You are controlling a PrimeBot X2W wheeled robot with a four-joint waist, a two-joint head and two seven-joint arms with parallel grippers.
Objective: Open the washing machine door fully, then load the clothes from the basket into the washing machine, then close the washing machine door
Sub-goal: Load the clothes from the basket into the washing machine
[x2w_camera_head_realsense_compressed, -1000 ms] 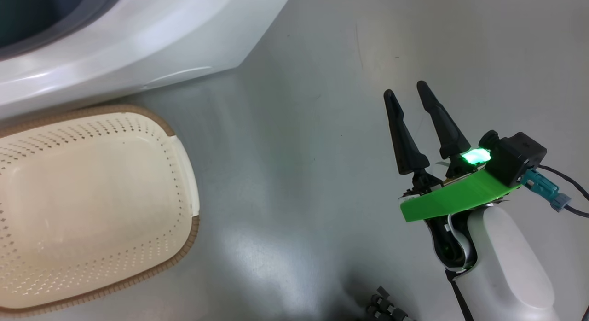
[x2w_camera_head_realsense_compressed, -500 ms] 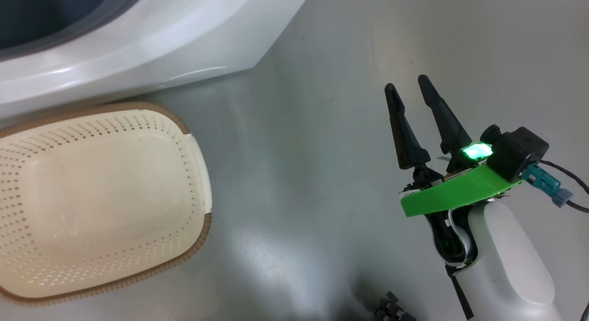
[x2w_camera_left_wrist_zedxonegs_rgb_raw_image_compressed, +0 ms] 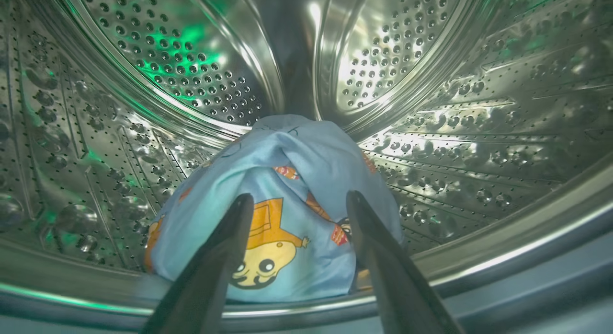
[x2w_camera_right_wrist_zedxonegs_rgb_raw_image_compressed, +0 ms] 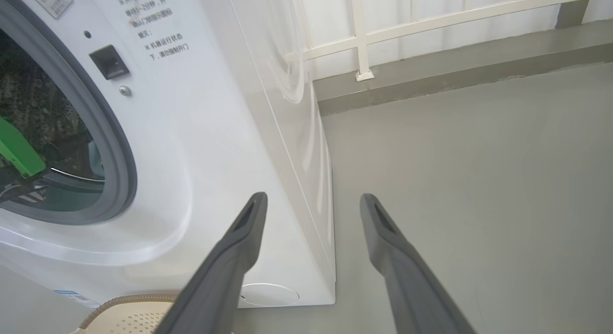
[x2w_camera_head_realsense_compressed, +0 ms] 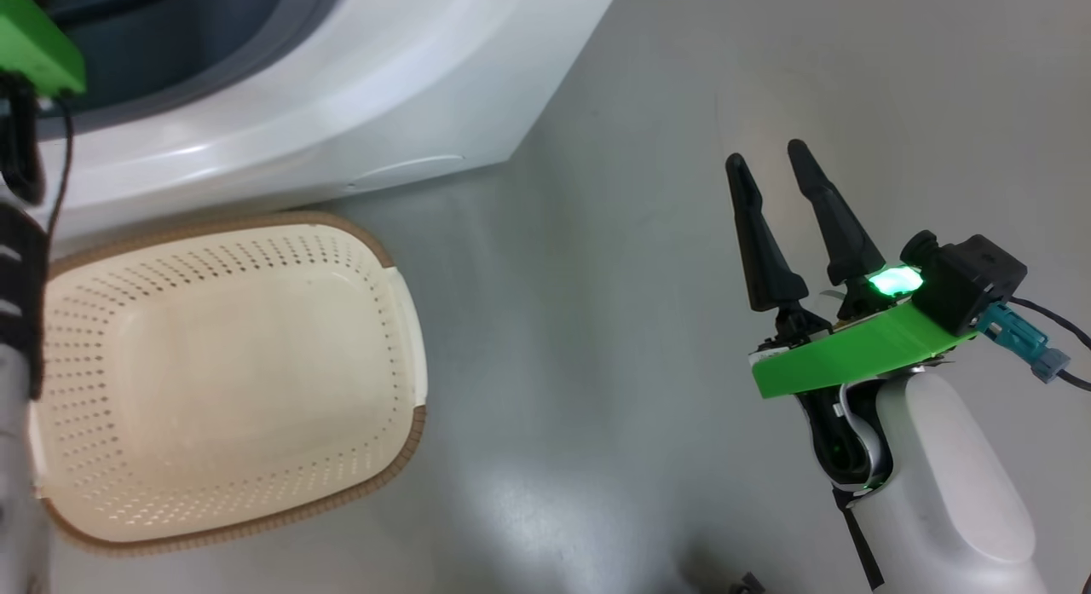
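The head camera has swung over the past second: the washing machine [x2w_camera_head_realsense_compressed: 341, 108] and the basket [x2w_camera_head_realsense_compressed: 230, 381] now sit further right in the head view, though neither seems to have moved itself. A green bracket [x2w_camera_head_realsense_compressed: 34, 44] on the left arm has also come in at the top left, at the machine's opening. The basket stands on the floor [x2w_camera_head_realsense_compressed: 597, 321] just in front of the machine and holds nothing. The right gripper [x2w_camera_head_realsense_compressed: 767, 155] hangs over bare floor well off the machine's corner, its fingers apart and empty.

In the left wrist view, the left gripper [x2w_camera_left_wrist_zedxonegs_rgb_raw_image_compressed: 299, 196] reaches inside the machine's steel drum [x2w_camera_left_wrist_zedxonegs_rgb_raw_image_compressed: 479, 132]. Its fingers are spread, with nothing pinched between them. The clothes [x2w_camera_left_wrist_zedxonegs_rgb_raw_image_compressed: 287, 152], light blue with orange cartoon prints, lie bundled on the drum floor just inside the front lip.

In the right wrist view, the right gripper looks past the machine's front corner with its fingers wide. The grey rubber ring [x2w_camera_right_wrist_zedxonegs_rgb_raw_image_compressed: 115, 147] frames the open mouth, and the basket's rim peeks out below the machine's front.

With the basket empty and the bundle let go, loading looks finished. The next move calls for drawing the left arm back clear of the mouth, then swinging the door shut. The bundle lies close to the lip and may need a push deeper into the drum.
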